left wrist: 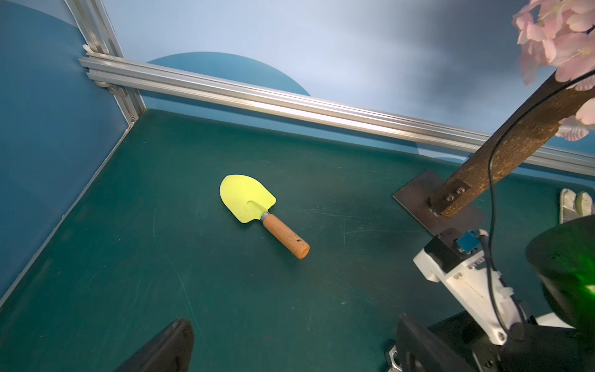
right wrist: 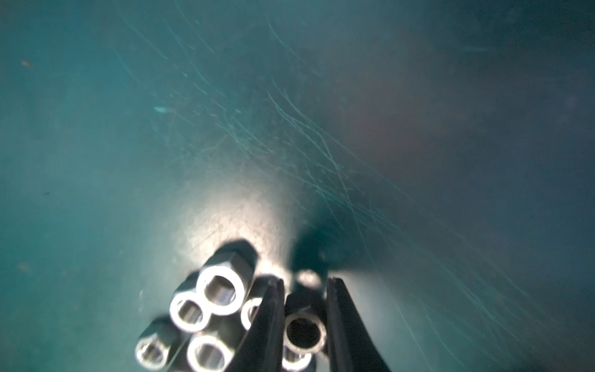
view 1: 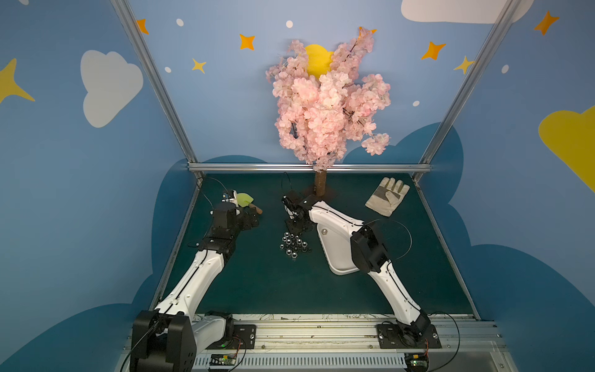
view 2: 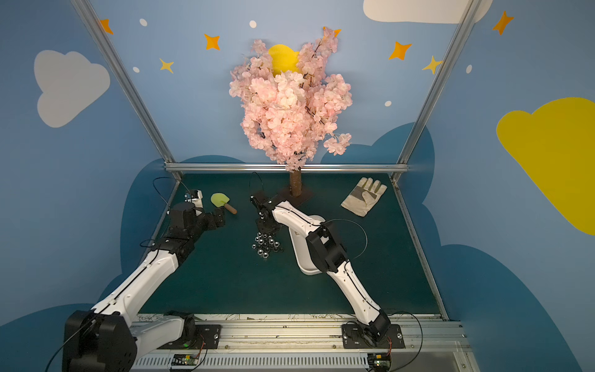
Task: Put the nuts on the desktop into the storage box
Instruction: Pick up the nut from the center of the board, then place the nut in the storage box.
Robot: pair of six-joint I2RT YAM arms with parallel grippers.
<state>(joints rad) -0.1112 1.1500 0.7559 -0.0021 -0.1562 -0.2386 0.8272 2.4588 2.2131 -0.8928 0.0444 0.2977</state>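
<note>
Desktop (view 1: 257, 283): storage box (view 1: 335, 257) half behind arm (view 1: 335, 215), nut (right wrist: 304, 331) in right gripper (right wrist: 306, 281)

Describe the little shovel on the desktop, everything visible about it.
The shovel is a small hand trowel: a bright yellow-green blade, rounded at its tip, a short silver collar, and an orange-brown wooden-looking handle with a small hole near its end. It lies flat on the green desktop in the far left part, blade toward the back rail. Only the desktop touches it.
</note>
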